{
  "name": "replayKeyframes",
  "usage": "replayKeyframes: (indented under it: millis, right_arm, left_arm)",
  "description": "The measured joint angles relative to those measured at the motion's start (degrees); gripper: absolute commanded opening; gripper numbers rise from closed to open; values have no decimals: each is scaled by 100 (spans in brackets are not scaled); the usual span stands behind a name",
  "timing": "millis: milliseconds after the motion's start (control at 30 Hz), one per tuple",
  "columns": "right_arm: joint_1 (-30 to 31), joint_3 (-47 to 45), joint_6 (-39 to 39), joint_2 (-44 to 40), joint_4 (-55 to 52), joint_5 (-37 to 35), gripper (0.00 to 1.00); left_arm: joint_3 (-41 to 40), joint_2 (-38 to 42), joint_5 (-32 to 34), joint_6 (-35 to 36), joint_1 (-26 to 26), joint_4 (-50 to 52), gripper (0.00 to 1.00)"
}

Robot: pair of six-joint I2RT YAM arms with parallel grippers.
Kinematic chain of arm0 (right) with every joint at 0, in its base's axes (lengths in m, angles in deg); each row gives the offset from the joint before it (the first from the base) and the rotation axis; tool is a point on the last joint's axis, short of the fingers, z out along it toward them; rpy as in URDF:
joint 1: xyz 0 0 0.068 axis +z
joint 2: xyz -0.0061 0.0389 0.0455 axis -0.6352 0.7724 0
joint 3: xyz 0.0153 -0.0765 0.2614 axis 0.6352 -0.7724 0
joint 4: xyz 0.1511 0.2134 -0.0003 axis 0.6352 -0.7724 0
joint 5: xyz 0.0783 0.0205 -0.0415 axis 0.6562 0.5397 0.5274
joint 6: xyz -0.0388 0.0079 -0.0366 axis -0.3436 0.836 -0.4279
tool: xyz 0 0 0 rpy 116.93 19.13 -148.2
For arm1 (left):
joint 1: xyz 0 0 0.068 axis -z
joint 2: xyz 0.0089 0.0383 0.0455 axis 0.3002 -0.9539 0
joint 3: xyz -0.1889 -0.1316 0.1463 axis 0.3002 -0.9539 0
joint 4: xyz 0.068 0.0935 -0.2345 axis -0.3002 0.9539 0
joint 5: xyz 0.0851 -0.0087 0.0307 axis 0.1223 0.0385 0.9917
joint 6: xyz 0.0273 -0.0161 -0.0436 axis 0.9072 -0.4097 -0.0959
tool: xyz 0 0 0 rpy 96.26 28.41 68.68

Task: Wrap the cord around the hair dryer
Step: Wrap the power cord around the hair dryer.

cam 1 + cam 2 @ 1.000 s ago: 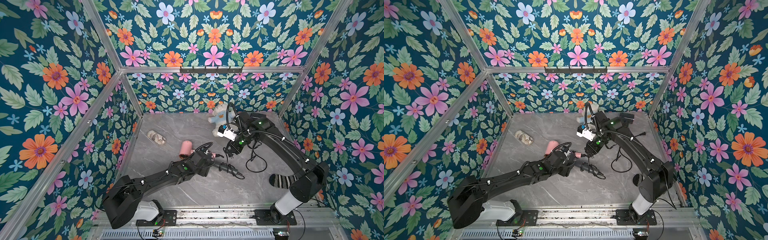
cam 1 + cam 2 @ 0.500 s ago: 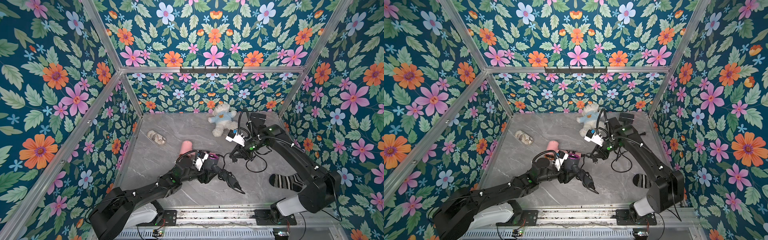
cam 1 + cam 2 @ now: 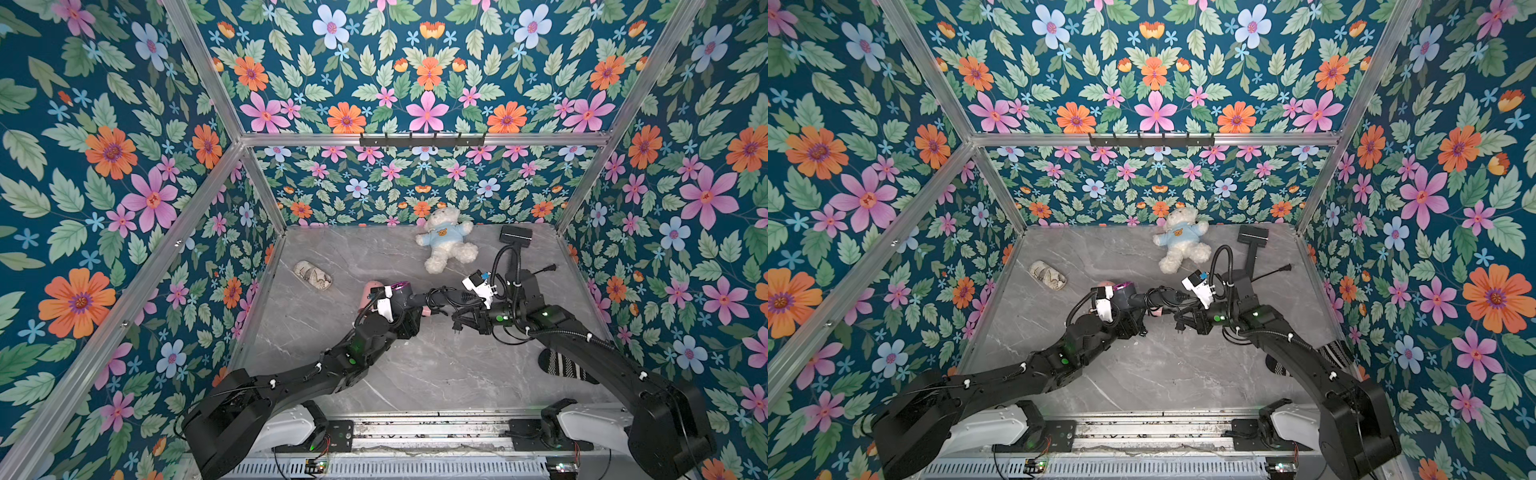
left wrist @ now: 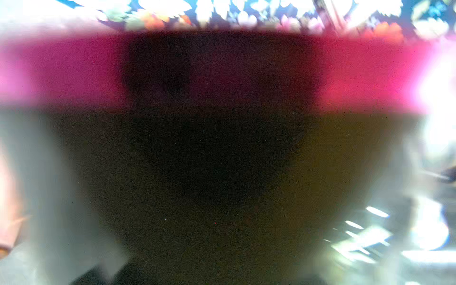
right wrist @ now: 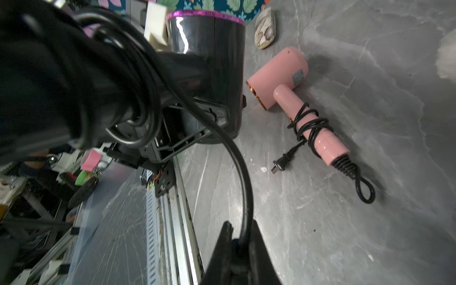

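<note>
Compared to half a second ago, the arms have closed in on each other. The left tool [image 3: 409,318] is clamped on the black hair dryer [image 3: 398,291], holding it above the counter [image 3: 415,374]. Its handle points sideways at the right tool [image 5: 240,237], which pinches the cord [image 5: 237,158]. A pink hair dryer [image 5: 283,76] lies just beneath, and a teddy bear [image 3: 446,245] sits behind.

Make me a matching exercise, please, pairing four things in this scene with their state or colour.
Things:
1. black hair dryer
2. pink hair dryer
3. teddy bear
4. striped sock

States:
A. wears a light blue top
B. clamped in the left gripper
C. black and white, lying flat
D. lying down, cord wound round its handle

Pairs: 1-B, 2-D, 3-A, 4-C
</note>
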Motion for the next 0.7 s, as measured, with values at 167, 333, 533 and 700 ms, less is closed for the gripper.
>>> replayKeyframes:
  millis: [167, 333, 533, 700]
  right_arm:
    - [350, -649, 909, -365, 1233, -542, 0]
    - [1016, -1272, 1141, -881, 2020, -1517, 0]
    - [1445, -1784, 1139, -1375, 2616, -2586, 0]
    - [1519, -1298, 905, -1366, 2035, -3088, 0]
  left_arm:
    - [468, -459, 1161, -535, 496, 140, 0]
    - [1045, -715, 2332, -1270, 951, 988, 0]
    - [1528, -866, 3340, -2188, 1285, 2490, 0]
    - [2347, -1158, 3934, -2564, 1397, 3832, 0]
